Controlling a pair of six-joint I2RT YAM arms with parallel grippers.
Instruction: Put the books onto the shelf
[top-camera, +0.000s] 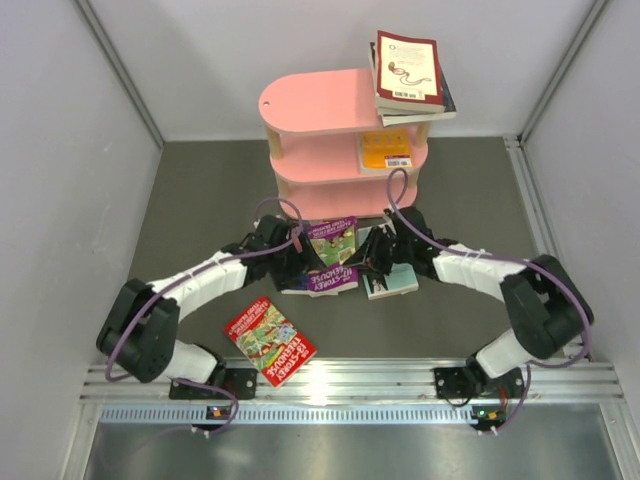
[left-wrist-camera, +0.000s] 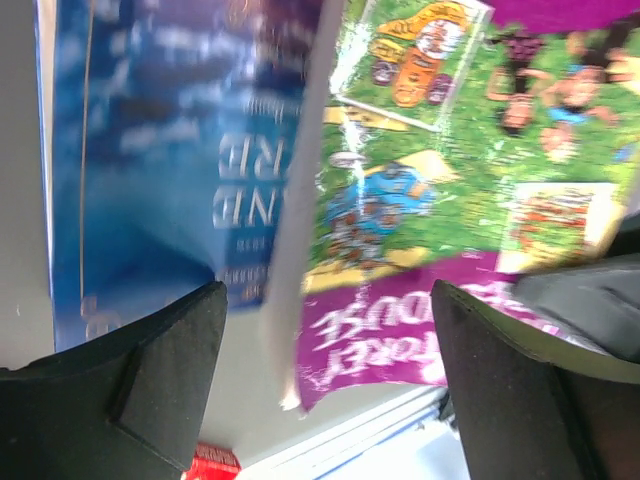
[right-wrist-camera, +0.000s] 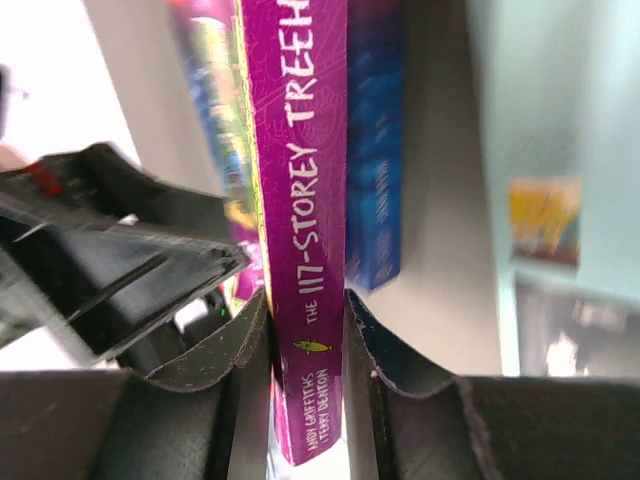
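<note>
Two tools meet at the purple book (top-camera: 333, 255), tilted above the worktop (top-camera: 200, 200) just in front of the pink shelf (top-camera: 320, 110), which stands at the far edge. The right tool (right-wrist-camera: 305, 300) pinches its spine; the left tool (left-wrist-camera: 328, 305) is spread wide by its cover, a blue book (left-wrist-camera: 150, 150) alongside. A red book (top-camera: 270, 340) lies toward the near edge, an orange book (top-camera: 385, 150) on the middle tier, and a maroon-and-cream book (top-camera: 408, 68) on top.

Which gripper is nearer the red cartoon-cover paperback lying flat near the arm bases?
Left. The left gripper hangs just beyond the red cartoon-cover paperback, toward the pink shelf; the right gripper is farther right, clamping the spine of the purple paperback.
</note>
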